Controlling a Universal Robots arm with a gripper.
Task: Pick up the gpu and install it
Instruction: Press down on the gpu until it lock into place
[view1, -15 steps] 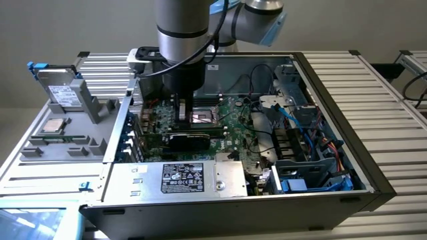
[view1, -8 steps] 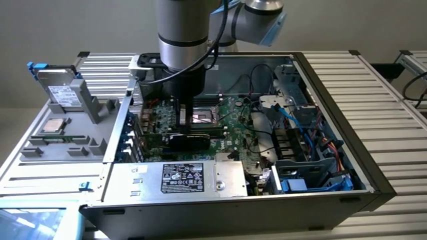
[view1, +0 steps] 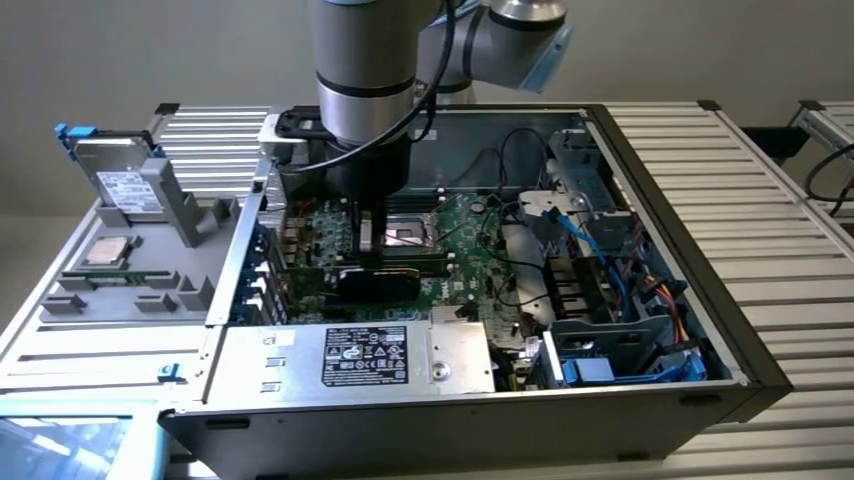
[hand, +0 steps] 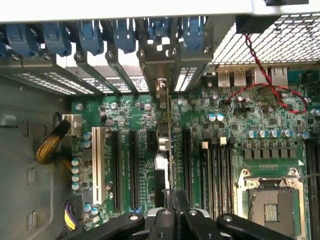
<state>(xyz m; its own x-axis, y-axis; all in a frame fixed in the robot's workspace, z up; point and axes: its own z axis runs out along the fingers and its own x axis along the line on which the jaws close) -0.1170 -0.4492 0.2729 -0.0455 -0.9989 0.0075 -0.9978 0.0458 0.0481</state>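
While the arm (view1: 360, 80) reaches down into the open case (view1: 667, 330), its gripper (hand: 172, 212) is clenched on the gpu (hand: 168, 150), pinching the thin green card by its upper edge. In the wrist view the card stands on edge over the motherboard (hand: 240, 125), in line with the long black slots (hand: 134, 167), its silver bracket end toward the row of blue plastic latches (hand: 122, 32) at the case's rear wall. In the exterior view the gpu's black shroud (view1: 380, 278) shows just below the gripper, near the square metal socket (view1: 403, 236). The board is glossy green, studded with small round capacitors; a braided yellow cable (hand: 50, 145) and a twisted red wire (hand: 265, 75) lie across it. The case is dark sheet metal with perforated grilles, and a silver power supply (view1: 360, 358) carries a black label. It rests on a ribbed aluminium table (view1: 774, 200); a grey moulded tray (view1: 134, 250) sits on the exterior view's left, against a plain pale wall.
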